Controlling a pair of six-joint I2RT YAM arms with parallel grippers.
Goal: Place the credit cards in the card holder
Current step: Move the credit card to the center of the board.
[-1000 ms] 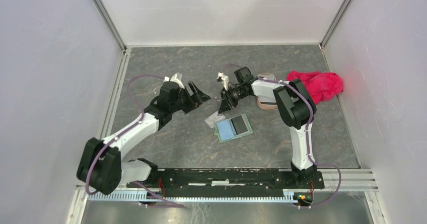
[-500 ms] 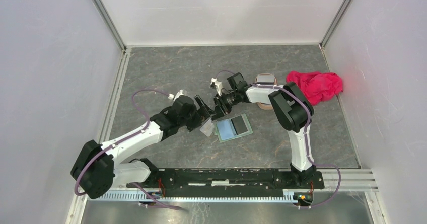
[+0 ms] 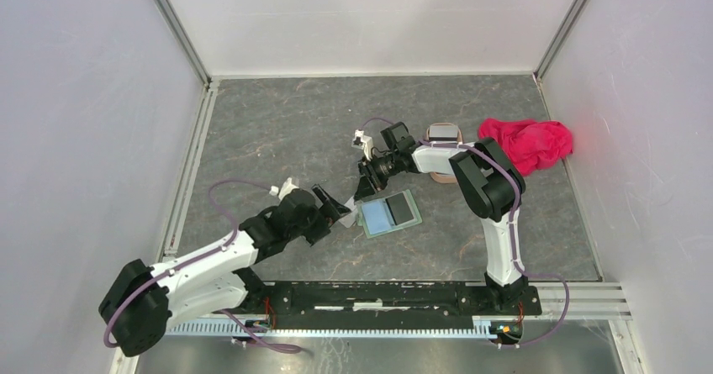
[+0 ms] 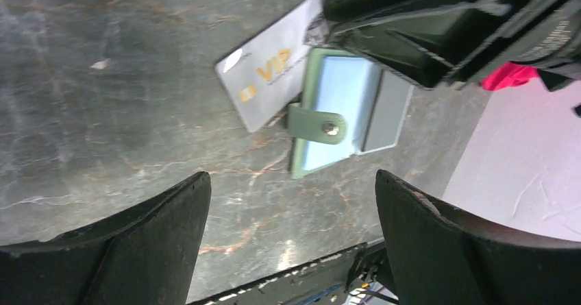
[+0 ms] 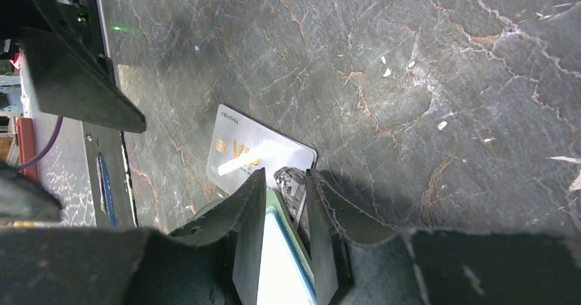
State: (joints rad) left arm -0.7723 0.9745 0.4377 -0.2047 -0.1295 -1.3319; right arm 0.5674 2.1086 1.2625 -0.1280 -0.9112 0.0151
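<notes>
The small sage-green bifold card holder (image 3: 389, 213) lay opened flat on the grey marbled stone table (image 3: 277, 122), a little right of the middle and nearer your arm bases than the back wall. Its pale blue-green inner pocket (image 4: 339, 103) faced up on one half and a dark grey rectangle (image 3: 404, 208) showed on the other; whether that grey piece was a card or a pocket, you could not have told from these views. A green strap with a metal snap (image 4: 317, 125) lay across the outer edge of the blue pocket. Just beside that edge was a thin whitish credit card with gold VIP lettering (image 4: 268, 80), flat on the stone and tilted, one corner touching or slipping under the holder. Your right claw (image 5: 284, 178) pointed down at the spot where card and holder met, its jaws standing a narrow way apart. A small mottled grey patch of the card's face showed between the tips, and I cannot tell whether they were pinching it. Your left claw (image 4: 291, 179) hung low on the other side of the card, its jaws spread wide and holding nothing. Farther off, partly hidden behind the right arm, a pinkish-brown oblong tray (image 3: 441, 130) sat near a crumpled red-pink cloth (image 3: 528, 143) by the right wall.
</notes>
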